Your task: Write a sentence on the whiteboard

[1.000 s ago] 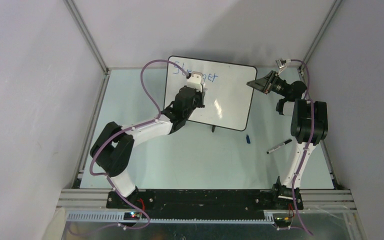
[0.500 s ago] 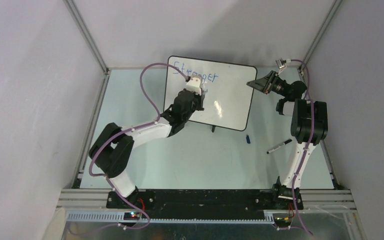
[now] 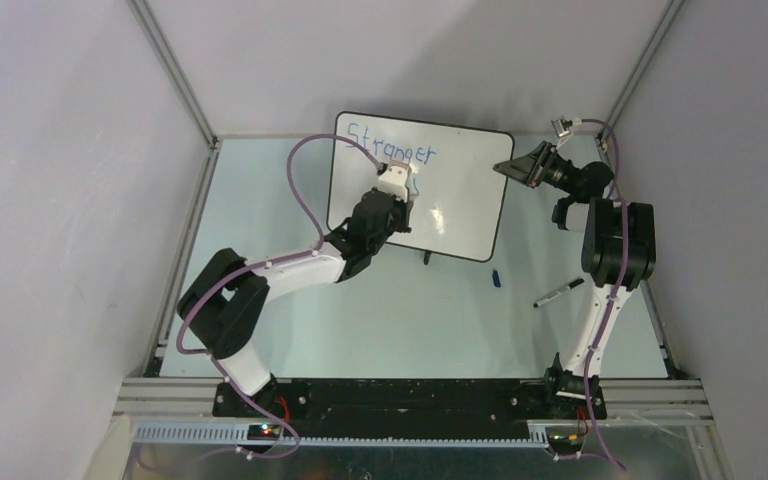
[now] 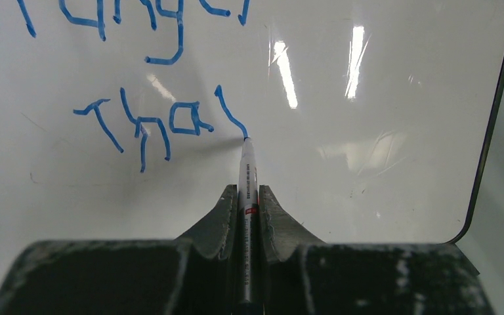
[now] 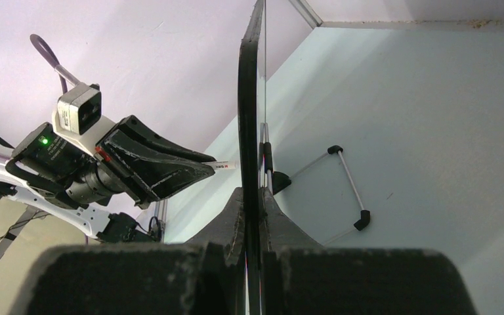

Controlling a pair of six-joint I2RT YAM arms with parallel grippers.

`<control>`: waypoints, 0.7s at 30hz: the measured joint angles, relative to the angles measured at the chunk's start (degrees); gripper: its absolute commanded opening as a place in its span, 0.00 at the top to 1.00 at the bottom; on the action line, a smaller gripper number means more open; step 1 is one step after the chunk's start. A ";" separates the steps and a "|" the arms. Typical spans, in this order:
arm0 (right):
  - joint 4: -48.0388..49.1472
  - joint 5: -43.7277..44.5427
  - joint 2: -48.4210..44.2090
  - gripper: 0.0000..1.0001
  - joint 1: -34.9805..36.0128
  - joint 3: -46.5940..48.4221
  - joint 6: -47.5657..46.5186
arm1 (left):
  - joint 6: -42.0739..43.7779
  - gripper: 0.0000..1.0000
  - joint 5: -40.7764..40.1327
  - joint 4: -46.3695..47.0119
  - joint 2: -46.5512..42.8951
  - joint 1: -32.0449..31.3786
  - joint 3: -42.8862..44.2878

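Moved since the earlier top view: left gripper (image 3: 396, 183), down the board toward centre frame, now clear of the word "Stranger"; right arm unchanged.

Item 1. Large glossy white rectangular whiteboard with thin black rim (image 3: 465, 185): standing at upper centre of the top view, propped on small black feet.

Item 2. Sentence in thin, uneven blue marker handwriting (image 4: 146, 125): first line across the top edge of the left wrist view; second line at centre left, so far "Tha" plus one slanting stroke.

Item 3. Slim white-barrelled blue marker (image 4: 247, 174): tip touching the board at the lower end of that slanting stroke.

Item 4. Left gripper: jaws closed tight on the marker barrel, which runs up between them.

Item 5. Right gripper (image 5: 252, 209): jaws pinched shut on the board's black rim at its right edge (seen edge-on in the right wrist view), steadying it.

Step in hand, by judgement: second word part-written, current letter unfinished.

Next move calls for: the tip kept in light contact and carried up or rightward to finish the letter, without pressing so hard that the board shifts in the right gripper's hold (white space remains right and below).
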 measured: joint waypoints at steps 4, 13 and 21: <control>0.00 0.00 0.00 1.00 0.00 0.00 0.00 | 0.00 1.00 -0.76 -0.24 -0.04 -0.20 -0.13; 0.00 0.00 -0.02 1.00 0.00 0.00 0.00 | 0.46 1.00 -2.29 -1.42 -0.04 -0.39 0.48; 0.00 -0.04 -0.15 1.00 0.00 0.00 0.00 | 1.18 1.00 -3.93 -3.78 0.09 -0.26 2.69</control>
